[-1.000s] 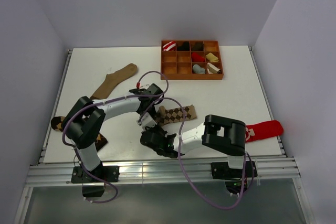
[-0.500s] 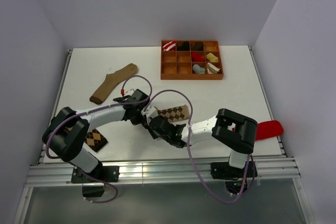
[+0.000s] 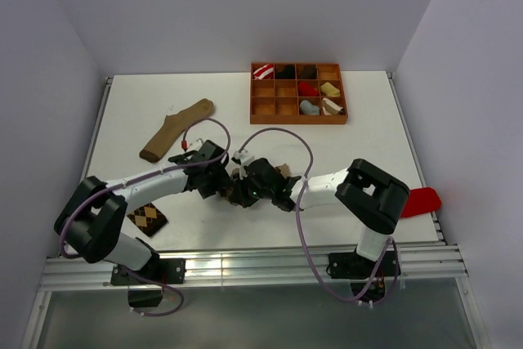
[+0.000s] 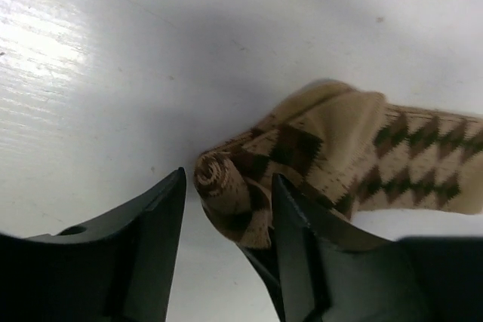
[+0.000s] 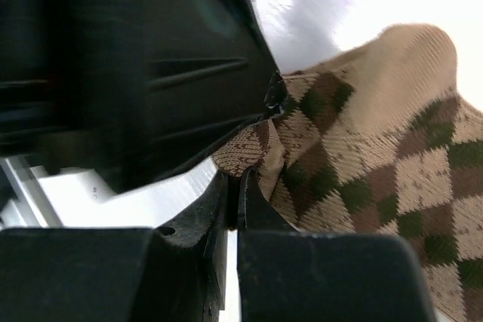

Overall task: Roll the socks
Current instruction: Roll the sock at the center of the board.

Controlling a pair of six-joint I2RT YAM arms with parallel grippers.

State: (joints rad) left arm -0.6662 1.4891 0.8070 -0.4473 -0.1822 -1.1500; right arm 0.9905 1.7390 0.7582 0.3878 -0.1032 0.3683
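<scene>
The lighter argyle sock (image 4: 332, 141) lies on the white table, its near end wound into a small tight roll (image 4: 219, 179). My left gripper (image 4: 226, 213) is open with that roll between its fingers; the right-hand finger (image 4: 302, 246) rests against it and a gap shows on the other side. My right gripper (image 5: 236, 175) is shut on the sock's edge (image 5: 355, 148), right against the left gripper. From above, the two grippers (image 3: 227, 188) (image 3: 247, 191) meet mid-table and cover most of the sock (image 3: 282, 172). The darker argyle sock (image 3: 147, 218) lies flat at the near left.
A long plain tan sock (image 3: 176, 130) lies at the back left. A brown compartment tray (image 3: 298, 118) holding several rolled socks stands at the back. A red sock (image 3: 421, 200) pokes out from behind the right arm (image 3: 372, 190) at the near right.
The flat lighter argyle sock has been rolled from its near end as the grippers came together. The left gripper's jaws have just opened off the roll. The right gripper stays shut.
</scene>
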